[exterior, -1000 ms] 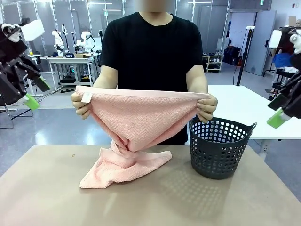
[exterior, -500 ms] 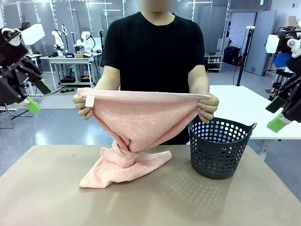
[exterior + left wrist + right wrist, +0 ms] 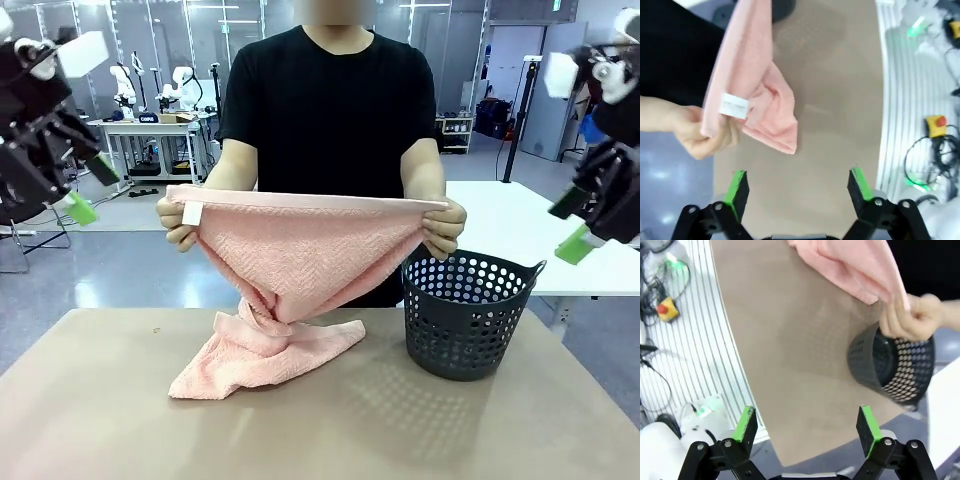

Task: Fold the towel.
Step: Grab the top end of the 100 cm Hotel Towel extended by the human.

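Near half of bench (image 3: 100,420) bare & open for a reach from either side, far ctr blocked by towel (image 3: 300,255) held up by person (image 3: 325,110) w/ its tail heaped on bench, basket (image 3: 465,320) standing just R of it.

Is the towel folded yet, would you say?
Not folded: the towel hangs from the person's hands, its lower end bunched on the table.

A glossy grey floor (image 3: 120,275) is reflecting overhead light behind the tan counter (image 3: 500,430), while a white table (image 3: 510,225) is standing off to the right. Farther back, a workbench (image 3: 150,128) loaded with equipment is sitting before glass partitions (image 3: 200,40), and a grey door (image 3: 550,90) is closing off the right side. Beside the counter, a yellow box with a red button (image 3: 936,121) is lying among cables (image 3: 920,150) on a white ribbed surface (image 3: 900,75).
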Robot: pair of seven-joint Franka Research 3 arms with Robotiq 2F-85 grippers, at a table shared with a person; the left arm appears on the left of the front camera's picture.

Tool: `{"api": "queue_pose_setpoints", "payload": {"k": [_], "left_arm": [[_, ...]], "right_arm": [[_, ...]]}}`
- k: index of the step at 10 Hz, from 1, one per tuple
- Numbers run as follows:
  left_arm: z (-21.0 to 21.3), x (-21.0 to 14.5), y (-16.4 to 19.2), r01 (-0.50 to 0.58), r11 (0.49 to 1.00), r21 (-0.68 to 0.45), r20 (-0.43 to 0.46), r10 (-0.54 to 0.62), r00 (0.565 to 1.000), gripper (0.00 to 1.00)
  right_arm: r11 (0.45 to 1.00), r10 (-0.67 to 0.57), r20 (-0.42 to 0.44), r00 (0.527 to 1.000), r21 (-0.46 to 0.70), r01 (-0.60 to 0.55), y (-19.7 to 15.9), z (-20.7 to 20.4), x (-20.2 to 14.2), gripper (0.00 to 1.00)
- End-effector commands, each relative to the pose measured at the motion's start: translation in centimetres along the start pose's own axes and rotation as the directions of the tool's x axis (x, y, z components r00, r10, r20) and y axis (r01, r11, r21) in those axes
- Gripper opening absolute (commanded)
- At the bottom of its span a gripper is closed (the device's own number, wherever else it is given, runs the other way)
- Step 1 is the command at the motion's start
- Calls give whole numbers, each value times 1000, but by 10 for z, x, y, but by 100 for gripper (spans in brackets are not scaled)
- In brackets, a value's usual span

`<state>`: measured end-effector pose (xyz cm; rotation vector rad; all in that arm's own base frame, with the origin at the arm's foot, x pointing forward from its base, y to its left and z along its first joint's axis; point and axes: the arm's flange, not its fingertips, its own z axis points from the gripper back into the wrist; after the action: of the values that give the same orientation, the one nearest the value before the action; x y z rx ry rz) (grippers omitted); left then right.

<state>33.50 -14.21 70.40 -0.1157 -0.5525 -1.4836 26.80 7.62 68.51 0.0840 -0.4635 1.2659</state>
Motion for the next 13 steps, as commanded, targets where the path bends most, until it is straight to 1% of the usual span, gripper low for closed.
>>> {"api": "queue_pose_setpoints", "payload": {"k": [1, 2, 3, 4, 5, 7, 8, 9, 10, 11, 13], "left_arm": [[3, 34, 18, -30, 999, 25, -103, 33, 994, 100], [0, 56, 21, -15, 998, 54, -143, 23, 990, 100], [-3, 74, 24, -2, 996, 85, -192, 18, 981, 100], [-7, 90, 27, 24, 996, 87, -224, -4, 974, 100], [-14, 102, 34, 35, 996, 77, -215, -18, 976, 100], [-23, 110, 38, 54, 997, 56, -236, -39, 971, 100], [-26, 113, 41, 65, 997, 49, -244, -51, 969, 100], [-28, 116, 45, 82, 996, 32, -230, -72, 970, 100], [-34, 120, 50, 108, 994, 33, -245, -96, 965, 100], [-44, 123, 56, 99, 995, 29, -257, -88, 962, 100], [-69, 117, 70, 83, 996, -24, -259, -86, 962, 100]], "right_arm": [[980, 185, -85, 979, -53, -190, -16, 6, 35, 100], [960, 261, -121, 958, -75, -271, -17, 5, 56, 100], [943, 309, -136, 941, -85, -322, -19, 5, 77, 100], [928, 342, -154, 927, -98, -359, -20, 3, 93, 100], [918, 348, -161, 924, -141, -370, -24, -3, 114, 100], [917, 345, -160, 925, -151, -368, -37, -11, 131, 100], [913, 360, -144, 922, -146, -380, -44, -15, 139, 100], [913, 360, -150, 921, -145, -381, -47, -21, 145, 100], [912, 357, -165, 919, -149, -381, -51, -27, 151, 100], [922, 341, -166, 926, -136, -364, -57, -37, 156, 100], [930, 330, -173, 928, -112, -351, -72, -66, 158, 100]]}}
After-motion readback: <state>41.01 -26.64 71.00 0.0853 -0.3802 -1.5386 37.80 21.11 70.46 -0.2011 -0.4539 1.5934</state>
